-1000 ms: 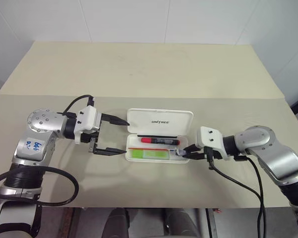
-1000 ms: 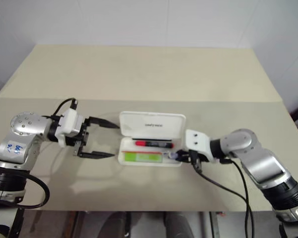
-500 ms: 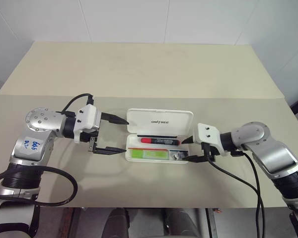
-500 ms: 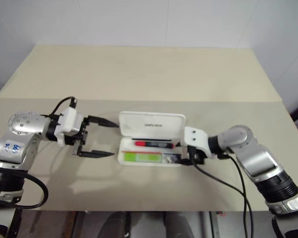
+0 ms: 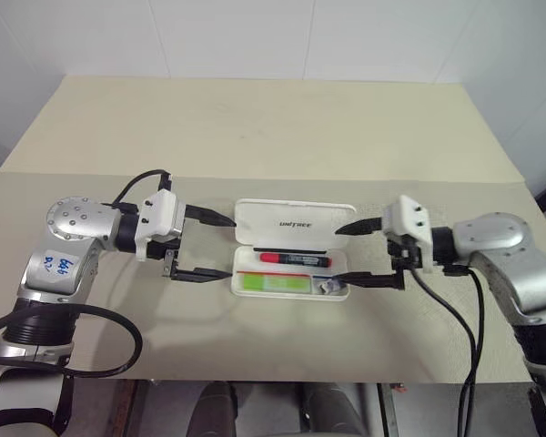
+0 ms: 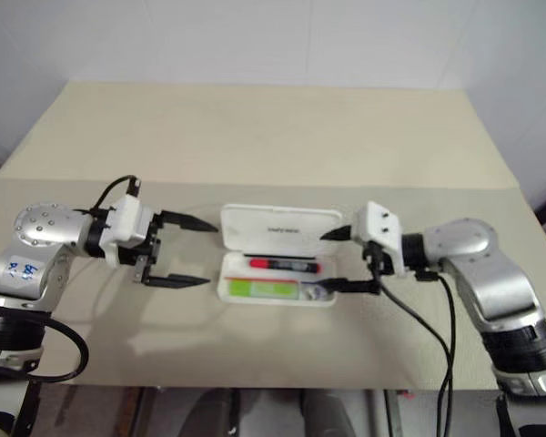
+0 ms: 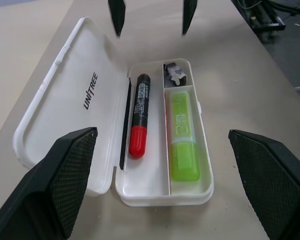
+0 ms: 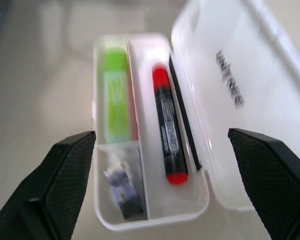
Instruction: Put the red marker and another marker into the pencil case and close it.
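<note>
The pencil case lies open at the table's centre, its lid standing back. The red marker rests in the tray's far channel, red cap toward my left gripper. The light green marker fills the near channel. In the left wrist view the red marker and green marker lie side by side. My left gripper is open just off the case's left end. My right gripper is open at the right end, slightly above the tray, holding nothing.
A small grey cap-like piece sits in the tray's right end compartment beside the green marker. Black cables hang from the right wrist toward the table's front edge. A seam crosses the beige tabletop behind the case.
My right gripper opened, left the small grey piece in the case's end compartment, then rose and drew back to the right. The left arm kept still.
</note>
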You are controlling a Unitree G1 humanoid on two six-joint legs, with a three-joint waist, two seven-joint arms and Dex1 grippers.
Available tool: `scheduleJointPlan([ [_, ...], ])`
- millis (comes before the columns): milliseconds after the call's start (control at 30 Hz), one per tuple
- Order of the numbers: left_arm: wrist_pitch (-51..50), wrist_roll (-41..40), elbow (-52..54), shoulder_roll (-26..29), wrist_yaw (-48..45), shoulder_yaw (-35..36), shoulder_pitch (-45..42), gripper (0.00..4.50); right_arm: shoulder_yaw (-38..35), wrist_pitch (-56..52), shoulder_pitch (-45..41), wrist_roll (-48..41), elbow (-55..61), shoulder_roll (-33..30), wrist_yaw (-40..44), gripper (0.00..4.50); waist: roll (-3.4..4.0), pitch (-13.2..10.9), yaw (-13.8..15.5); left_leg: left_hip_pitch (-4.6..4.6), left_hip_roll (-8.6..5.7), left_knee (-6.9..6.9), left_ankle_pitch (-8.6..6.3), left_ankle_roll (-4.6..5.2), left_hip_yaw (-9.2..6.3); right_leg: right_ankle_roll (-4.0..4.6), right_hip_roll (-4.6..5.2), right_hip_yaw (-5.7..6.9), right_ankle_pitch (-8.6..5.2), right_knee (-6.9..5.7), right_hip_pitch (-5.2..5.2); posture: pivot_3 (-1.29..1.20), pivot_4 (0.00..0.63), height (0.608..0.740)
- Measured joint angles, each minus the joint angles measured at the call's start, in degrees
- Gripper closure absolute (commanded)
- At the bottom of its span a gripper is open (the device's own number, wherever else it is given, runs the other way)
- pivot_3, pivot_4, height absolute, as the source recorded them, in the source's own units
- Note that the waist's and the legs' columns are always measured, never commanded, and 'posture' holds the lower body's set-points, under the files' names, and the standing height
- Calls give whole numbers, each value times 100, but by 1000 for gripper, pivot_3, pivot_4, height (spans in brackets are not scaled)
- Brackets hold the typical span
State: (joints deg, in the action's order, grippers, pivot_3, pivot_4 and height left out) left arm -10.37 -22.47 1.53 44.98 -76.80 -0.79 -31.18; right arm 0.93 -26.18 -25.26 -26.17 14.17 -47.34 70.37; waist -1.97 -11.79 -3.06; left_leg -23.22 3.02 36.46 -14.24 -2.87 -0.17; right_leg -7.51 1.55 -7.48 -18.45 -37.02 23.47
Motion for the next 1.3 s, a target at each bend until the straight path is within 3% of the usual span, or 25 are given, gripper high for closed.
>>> scheduleJointPlan([
  [67, -99, -88, 0, -2, 41, 50, 0, 0, -365, 20, 183, -344, 120, 29, 40, 13, 0, 0, 0, 1, 0, 1, 0, 0, 0, 0, 0, 0, 0, -1, -2, 0, 150, 740],
  [167, -240, -299, -8, -18, 52, 187, 8, 652, -846, 7, 424, -722, 244, 35, -38, 0, 0, 0, -1, 1, 0, 4, 0, 0, -1, -1, 0, 0, 1, -3, -3, 0, 150, 740],
  [367, -383, -578, -276, -118, 152, 491, -30, 2644, -1553, -20, 571, -1177, 214, 66, -322, 0, 0, 0, -17, 6, 0, 6, 0, 0, -1, -1, -1, 0, 1, -11, -3, 0, 150, 740],
  [533, -468, -706, -467, -245, 231, 617, -211, 4345, -1613, -6, 556, -1231, 95, 66, -403, 0, 0, 0, -11, 4, -1, 13, 1, -1, -1, -2, 0, -1, 2, -11, -4, 0, 150, 740],
  [567, -474, -722, -486, -284, 264, 660, -232, 4461, -1613, 7, 537, -1230, 83, 66, -416, 0, 0, 0, -14, 4, -1, 13, 1, -1, 0, -2, 0, -1, 2, -11, -3, 0, 150, 740],
  [767, -195, -564, -1161, -684, 800, 746, -697, 4461, -1564, 155, 420, -1145, -66, 67, -451, 0, 0, 0, -3, 3, -1, 26, 1, -1, -2, -4, -1, 0, 3, -17, -4, 0, 150, 740],
  [967, 561, 275, -2180, -969, 1585, 564, -1118, 4461, -1428, 250, 362, -1082, -100, 116, -508, 0, 0, 0, -9, -1, -4, 44, 0, -2, 0, -11, 0, -4, 6, -21, -7, 0, 150, 740],
  [1100, 1066, 792, -2610, -1050, 1544, 151, -1090, 4461, -1369, 248, 358, -1083, -99, 156, -545, 0, 0, 0, -3, -1, -4, 48, 0, -2, 0, -11, 0, -4, 7, -27, -6, 0, 150, 740],
  [1300, 1226, 815, -2672, -1136, 1128, -24, -1086, 4461, -1353, 233, 373, -1096, -72, 172, -608, 0, 0, 0, -5, -1, -4, 51, 0, -2, 0, -11, -1, -5, 6, -33, -6, 0, 150, 740],
])
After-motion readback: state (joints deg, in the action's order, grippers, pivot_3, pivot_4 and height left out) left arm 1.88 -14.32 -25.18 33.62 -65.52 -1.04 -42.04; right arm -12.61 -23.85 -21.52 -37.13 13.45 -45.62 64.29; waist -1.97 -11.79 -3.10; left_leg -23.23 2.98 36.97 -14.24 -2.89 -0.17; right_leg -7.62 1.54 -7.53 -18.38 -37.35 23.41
